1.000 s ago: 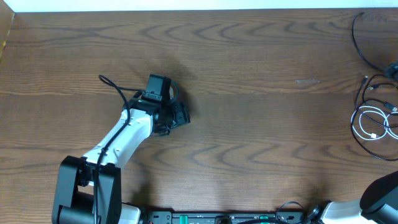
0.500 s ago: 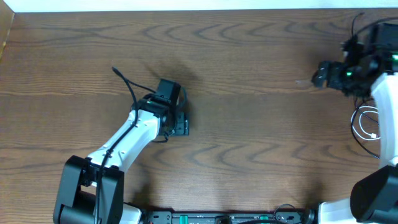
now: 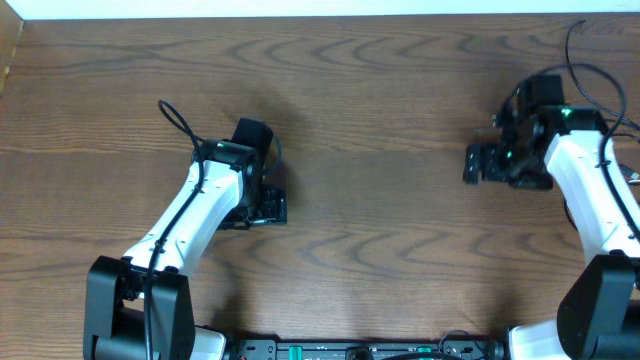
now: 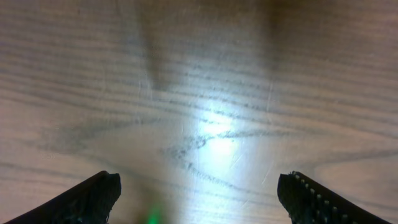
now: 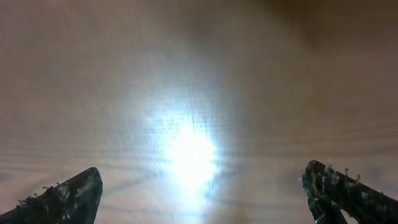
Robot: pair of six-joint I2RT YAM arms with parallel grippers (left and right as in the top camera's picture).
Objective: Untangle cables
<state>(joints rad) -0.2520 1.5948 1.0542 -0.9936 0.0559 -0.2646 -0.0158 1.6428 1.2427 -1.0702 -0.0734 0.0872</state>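
The cables lie at the table's far right edge and my right arm hides most of them. Only a thin black cable (image 3: 568, 42) curving near the top right corner and a small bit by the right edge (image 3: 630, 176) show. The white cable is hidden. My right gripper (image 3: 478, 163) is open and empty over bare wood, left of the cables; its wrist view (image 5: 202, 196) shows only wood between the spread fingers. My left gripper (image 3: 268, 206) is open and empty over bare wood at left centre; its wrist view (image 4: 199, 199) shows only wood.
The brown wooden table (image 3: 380, 240) fills the overhead view. A pale strip runs along its far edge (image 3: 300, 8). Both arm bases stand at the near edge. Each arm carries its own thicker black wire.
My right arm swung in from the right edge and its gripper moved left and down, now covering the cable pile. My left gripper shifted slightly down and left.
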